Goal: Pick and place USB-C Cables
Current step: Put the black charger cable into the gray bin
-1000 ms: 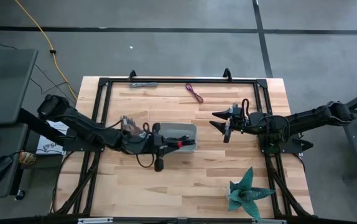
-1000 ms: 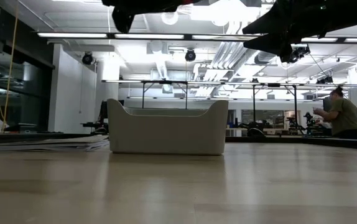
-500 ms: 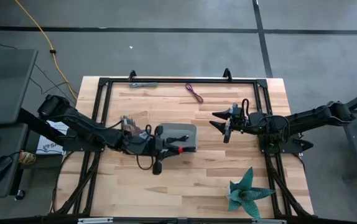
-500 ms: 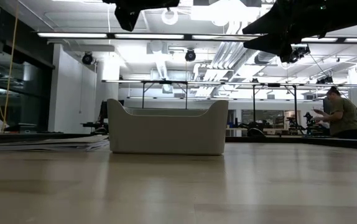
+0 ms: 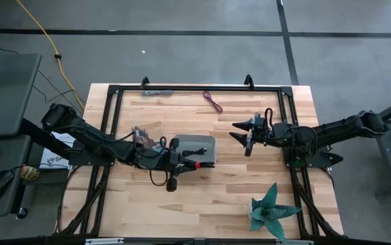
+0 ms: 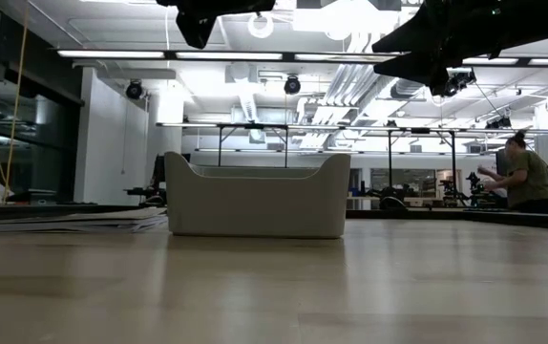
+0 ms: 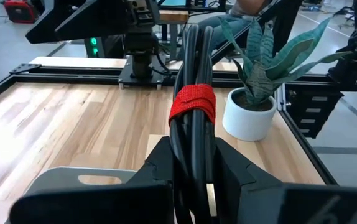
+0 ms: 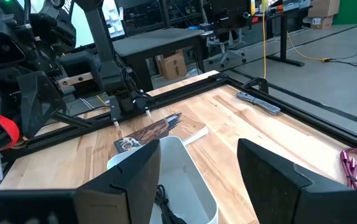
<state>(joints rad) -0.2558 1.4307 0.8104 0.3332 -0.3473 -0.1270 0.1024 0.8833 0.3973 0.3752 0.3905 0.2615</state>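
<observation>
Change: black-and-red cable [image 7: 192,124], gripped in left gripper [image 5: 197,162] jaws, was moved slightly toward the front over tray [image 5: 206,141]; release pending.
Right gripper [image 5: 244,139]: jaws open, unmoved.

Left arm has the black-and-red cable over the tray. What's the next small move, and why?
Probably lower and open the left gripper: it is shut on the black-and-red cable above the grey tray, so releasing should drop it in. The right gripper waits open beside the tray.
</observation>
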